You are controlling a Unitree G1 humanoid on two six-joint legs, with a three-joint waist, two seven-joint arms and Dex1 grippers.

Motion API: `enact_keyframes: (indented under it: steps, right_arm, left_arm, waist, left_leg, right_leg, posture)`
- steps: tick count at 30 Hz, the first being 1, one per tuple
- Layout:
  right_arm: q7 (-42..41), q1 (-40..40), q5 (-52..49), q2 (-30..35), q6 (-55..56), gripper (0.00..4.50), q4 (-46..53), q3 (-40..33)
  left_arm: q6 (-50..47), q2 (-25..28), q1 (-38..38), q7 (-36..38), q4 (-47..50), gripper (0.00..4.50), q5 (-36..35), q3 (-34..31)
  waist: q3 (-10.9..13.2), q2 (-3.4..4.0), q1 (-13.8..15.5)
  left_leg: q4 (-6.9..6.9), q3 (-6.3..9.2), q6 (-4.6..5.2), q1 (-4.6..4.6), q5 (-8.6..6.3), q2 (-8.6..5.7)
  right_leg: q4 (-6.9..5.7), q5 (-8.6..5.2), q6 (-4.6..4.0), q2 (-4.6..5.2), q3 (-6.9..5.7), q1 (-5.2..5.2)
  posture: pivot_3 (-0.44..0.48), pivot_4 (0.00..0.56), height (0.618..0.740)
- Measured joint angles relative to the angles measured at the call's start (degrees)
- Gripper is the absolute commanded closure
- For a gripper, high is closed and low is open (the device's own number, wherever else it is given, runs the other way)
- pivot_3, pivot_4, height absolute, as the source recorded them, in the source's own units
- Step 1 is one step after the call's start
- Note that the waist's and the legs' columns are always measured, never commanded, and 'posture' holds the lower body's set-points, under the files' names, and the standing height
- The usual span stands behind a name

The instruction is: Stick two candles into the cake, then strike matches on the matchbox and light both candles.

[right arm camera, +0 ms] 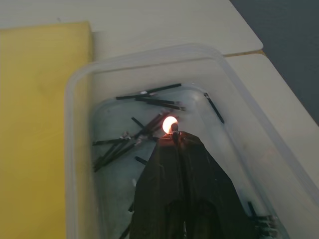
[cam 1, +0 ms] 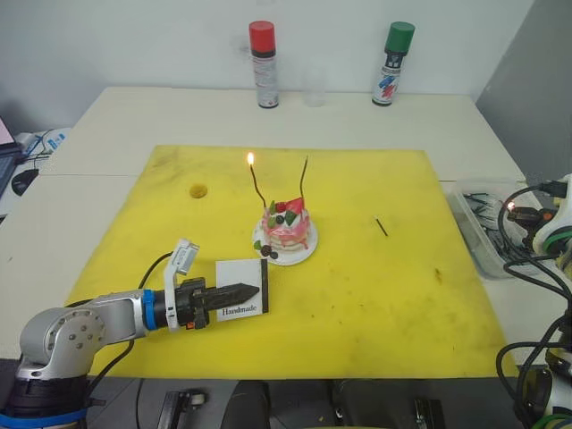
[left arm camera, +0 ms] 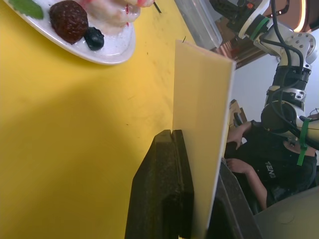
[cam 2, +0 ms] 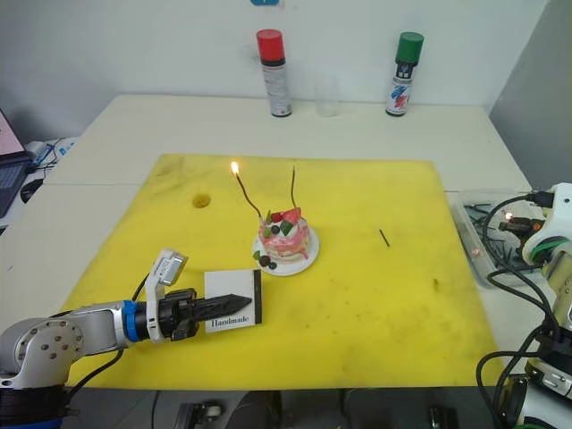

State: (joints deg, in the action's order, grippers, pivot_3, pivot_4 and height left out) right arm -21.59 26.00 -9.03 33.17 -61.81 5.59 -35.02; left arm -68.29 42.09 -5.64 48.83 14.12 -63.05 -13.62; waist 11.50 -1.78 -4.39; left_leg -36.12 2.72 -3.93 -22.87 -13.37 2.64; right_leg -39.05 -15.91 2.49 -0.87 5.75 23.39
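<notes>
Left gripper (cam 1: 248, 291) is clamped on the matchbox (cam 1: 241, 288), holding it on edge just above the yellow mat (cam 1: 375, 304), near the cake (cam 1: 287, 225) on its white plate (cam 1: 302, 253). Right gripper (right arm camera: 175, 137) is closed on a burning match (right arm camera: 171, 124) over the clear plastic tray (right arm camera: 79, 164) of matches (right arm camera: 119, 144) at the mat's right side. Both candles (cam 1: 257, 189) stand in the cake, the left one lit and the right one unlit; one loose match (cam 1: 382, 227) lies on the mat right of the cake.
</notes>
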Motion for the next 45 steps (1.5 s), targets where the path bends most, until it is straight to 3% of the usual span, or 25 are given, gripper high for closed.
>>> enact_keyframes:
  steps: [1,4,9,14,15,21,26,29,39,42,45]
  right_arm:
    - [0.82,0.45,-0.15,-0.05,0.89,4.46,-1.80,-0.02]
    - [3.44,1.96,-0.28,-1.06,3.23,3.90,-7.01,0.00]
    - [6.50,4.09,-2.80,-2.40,4.18,2.05,-9.62,-0.09]
    - [8.18,4.39,-6.75,-2.48,3.97,0.14,-4.86,-2.18]
    - [8.15,4.38,-7.35,-2.48,3.99,0.06,-3.81,-2.25]
    - [2.46,1.24,-13.12,-1.95,5.14,0.06,10.40,2.65]
    - [-4.85,-10.34,-16.14,-2.06,10.15,0.06,22.05,14.72]
    - [-4.20,-14.35,-14.05,-3.51,12.95,0.06,22.81,21.95]
    - [3.91,-14.46,-6.03,-11.55,20.08,0.06,14.57,30.95]
    - [5.98,-14.25,-4.80,-13.65,21.33,0.66,11.64,31.72]
    - [7.43,-13.48,-3.96,-14.41,21.45,1.66,10.81,31.72]
  left_arm:
    - [-0.06,-0.20,-0.04,-0.22,0.00,4.50,-0.02,0.00]
    - [-0.11,-0.39,-0.13,-0.67,0.00,4.50,-0.02,0.00]
    - [-0.11,-0.44,-0.31,-0.81,0.01,4.50,-0.02,-0.03]
    - [-0.08,-0.44,0.54,-0.87,0.04,4.50,-0.02,-0.33]
    - [-0.07,-0.44,0.55,-0.88,0.04,4.50,-0.02,-0.34]
    - [0.02,-0.43,0.82,-0.88,0.17,4.50,-0.01,-0.50]
    - [0.12,-0.40,0.79,-0.69,0.16,4.50,0.06,-0.55]
    - [0.13,-0.36,0.72,-0.64,0.14,4.50,0.07,-0.53]
    - [0.14,-0.23,0.88,-0.59,0.23,4.50,0.07,-0.54]
    - [0.14,-0.23,1.01,-0.61,0.96,4.50,0.07,-0.54]
    - [0.14,-0.23,1.10,-0.62,1.12,4.50,0.07,-0.55]
  waist:
    - [0.00,0.00,-0.13]
    - [0.00,0.00,-0.31]
    - [0.01,0.02,-0.31]
    - [0.01,0.02,-0.29]
    - [0.01,0.02,-0.30]
    - [0.01,0.04,-0.39]
    - [0.00,0.03,-0.25]
    - [0.01,0.03,-0.22]
    - [-0.04,-0.05,-0.25]
    - [-0.04,-0.04,-0.23]
    - [-0.04,-0.05,-0.23]
  left_leg:
    - [0.00,0.00,0.01,0.00,0.00,0.00]
    - [0.00,-0.01,0.01,-0.01,0.00,-0.01]
    - [0.04,0.01,0.01,-0.06,0.00,-0.01]
    - [0.05,0.02,0.00,-0.08,0.00,-0.02]
    - [0.05,0.02,0.00,-0.07,0.00,-0.02]
    - [0.04,0.07,0.00,-0.04,0.00,0.03]
    - [0.04,0.09,0.00,-0.08,-0.01,0.01]
    - [0.01,0.06,0.00,-0.07,0.00,-0.02]
    - [0.01,0.09,-0.01,-0.08,0.00,0.01]
    - [0.04,0.10,-0.01,-0.08,0.00,0.02]
    - [0.04,0.11,-0.01,-0.06,0.00,0.03]
  right_leg:
    - [0.01,0.01,0.02,0.00,0.01,-0.01]
    - [0.02,0.01,0.02,0.00,0.02,-0.02]
    - [0.04,0.00,-0.02,0.01,0.00,0.00]
    - [0.06,-0.01,-0.01,0.02,-0.01,0.00]
    - [0.06,-0.01,-0.01,0.02,-0.02,0.00]
    - [0.04,-0.02,0.01,-0.03,-0.04,0.00]
    - [0.08,-0.04,0.00,0.00,-0.06,-0.02]
    - [0.08,-0.03,0.03,0.04,-0.04,-0.01]
    - [0.07,-0.02,0.01,0.00,-0.06,0.00]
    - [0.06,-0.04,-0.03,0.00,-0.07,0.02]
    - [0.05,-0.04,-0.02,-0.01,-0.07,0.01]
  posture:
    - [0.000,0.150,0.733]
    - [0.000,0.150,0.733]
    - [0.000,0.150,0.733]
    - [0.000,0.150,0.733]
    - [0.000,0.150,0.733]
    - [0.000,0.150,0.733]
    - [0.000,0.150,0.733]
    - [0.000,0.150,0.733]
    - [0.000,0.150,0.733]
    - [0.000,0.150,0.733]
    - [0.000,0.150,0.733]
